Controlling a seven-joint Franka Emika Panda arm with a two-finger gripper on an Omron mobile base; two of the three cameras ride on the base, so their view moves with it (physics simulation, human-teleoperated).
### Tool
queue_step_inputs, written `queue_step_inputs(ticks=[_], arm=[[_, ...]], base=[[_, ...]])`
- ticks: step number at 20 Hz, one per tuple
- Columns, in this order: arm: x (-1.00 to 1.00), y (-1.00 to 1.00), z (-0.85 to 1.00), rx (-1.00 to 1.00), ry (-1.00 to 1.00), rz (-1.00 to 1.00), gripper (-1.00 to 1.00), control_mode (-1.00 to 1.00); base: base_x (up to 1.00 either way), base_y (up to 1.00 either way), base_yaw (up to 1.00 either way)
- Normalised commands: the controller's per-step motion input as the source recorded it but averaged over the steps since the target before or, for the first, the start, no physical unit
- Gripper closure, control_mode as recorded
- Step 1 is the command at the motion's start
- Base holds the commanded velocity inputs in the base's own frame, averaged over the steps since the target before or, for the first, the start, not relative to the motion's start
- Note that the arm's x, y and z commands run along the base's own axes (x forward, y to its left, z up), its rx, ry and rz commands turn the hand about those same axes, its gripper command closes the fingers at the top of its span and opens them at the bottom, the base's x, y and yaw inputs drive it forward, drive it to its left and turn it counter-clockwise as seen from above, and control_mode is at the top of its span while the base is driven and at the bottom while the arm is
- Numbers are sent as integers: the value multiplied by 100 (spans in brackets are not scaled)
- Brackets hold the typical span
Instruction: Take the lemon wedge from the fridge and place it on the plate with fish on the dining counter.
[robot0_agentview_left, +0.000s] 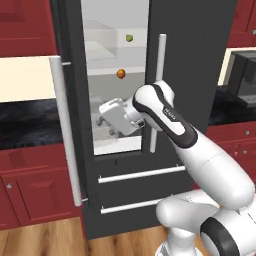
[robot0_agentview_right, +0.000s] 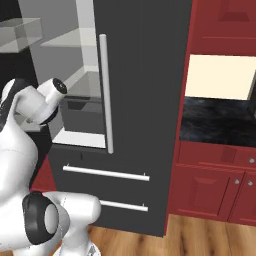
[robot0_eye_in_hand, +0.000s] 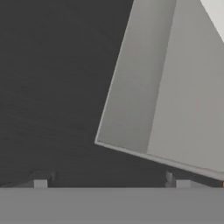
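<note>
Red cabinets flank fridge (robot0_agentview_left: 200, 60), left door swung open, white interior exposed. Wedge (robot0_agentview_left: 129, 38) on upper shelf; orange ball (robot0_agentview_left: 120, 74) on shelf below. Gripper (robot0_agentview_left: 106, 123) low in opening, jaws wide, holding nothing. Step: reach. Next: raise hand well up to wedge, avoid ball.

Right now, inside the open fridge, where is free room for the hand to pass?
Free: the shelf left of the orange ball, and the upper shelf left of the lemon wedge. Crowded: the lower opening, where the open tool sits.
</note>
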Motion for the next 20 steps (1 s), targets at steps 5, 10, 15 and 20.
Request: queue_step_inputs(ticks=[5,10,15,20], arm=[[0,55,-16,8,0,-2,-100,-100],[-5,1,10,-2,-3,-1,-100,-100],[0,26,38,-17,-2,-13,-100,-100],[51,100,-42,-26,5,-25,-100,-100]], base=[[0,0,0],[0,0,0],[0,0,0],[0,0,0]])
